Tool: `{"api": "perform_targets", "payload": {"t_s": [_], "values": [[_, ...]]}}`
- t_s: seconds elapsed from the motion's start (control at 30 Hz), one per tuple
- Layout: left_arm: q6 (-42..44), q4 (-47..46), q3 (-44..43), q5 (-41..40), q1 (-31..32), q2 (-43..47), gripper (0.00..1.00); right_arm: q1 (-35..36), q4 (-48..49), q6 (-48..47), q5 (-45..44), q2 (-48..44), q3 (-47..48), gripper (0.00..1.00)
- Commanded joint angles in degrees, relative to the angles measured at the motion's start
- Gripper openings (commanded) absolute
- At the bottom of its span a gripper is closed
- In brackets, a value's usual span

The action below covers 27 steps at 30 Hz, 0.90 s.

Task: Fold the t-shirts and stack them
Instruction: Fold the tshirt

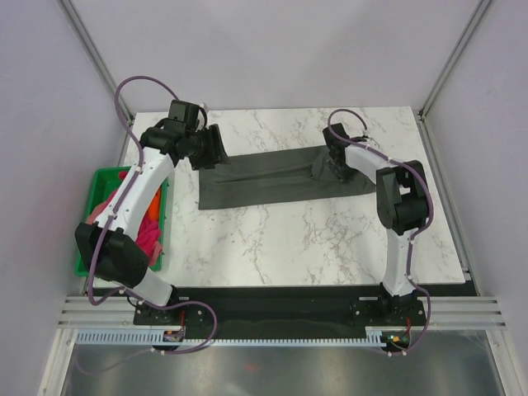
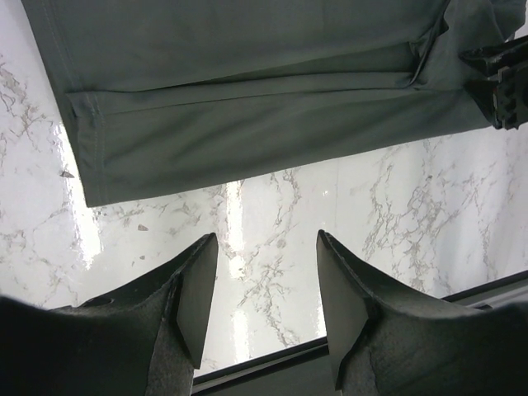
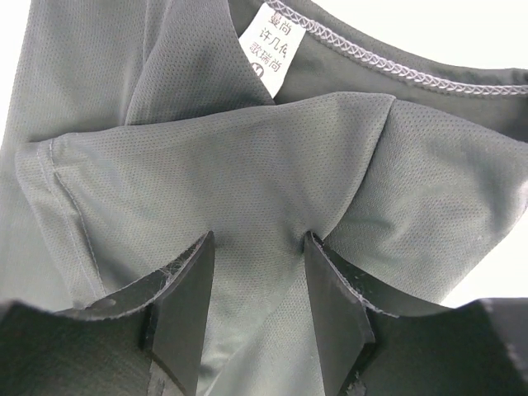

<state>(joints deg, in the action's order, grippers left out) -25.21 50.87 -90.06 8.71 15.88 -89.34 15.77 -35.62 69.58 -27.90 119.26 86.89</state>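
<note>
Right claw point(image 3: 257, 239) part open, collar-end cloth of charcoal t-shirt point(image 1: 264, 177) bunched between its jaws, not clamped | left claw point(image 2: 266, 239) open, empty, above bare table point(image 2: 272, 198) near hem end | shirt lies in long strip mid-table | next, judged: pinch both layers squarely at each end.

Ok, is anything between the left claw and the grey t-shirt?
Nothing visible. The left claw is open above the marble table, and only that bare strip separates it from the grey t-shirt. The right claw is at the collar end, well clear.
</note>
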Motion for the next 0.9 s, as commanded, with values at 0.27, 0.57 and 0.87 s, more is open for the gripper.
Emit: {"api": "perform_targets", "payload": {"t_s": [0.27,0.57,0.87], "values": [[1.7,-0.7,-4.5,0.7,-0.1,-3.6,0.58,-11.0,15.0,-41.5,4.7,10.7,18.1,0.56],[8.2,-0.8,-14.6,-5.1,-1.8,-24.0,0.56,-11.2,13.4,-42.2,21.3,-4.4,14.5,0.58],[12.5,-0.6,-24.2,-9.1,-2.8,-40.2,0.57,-9.2,16.9,-29.7,32.8,-25.4,-10.4,0.57]]}}
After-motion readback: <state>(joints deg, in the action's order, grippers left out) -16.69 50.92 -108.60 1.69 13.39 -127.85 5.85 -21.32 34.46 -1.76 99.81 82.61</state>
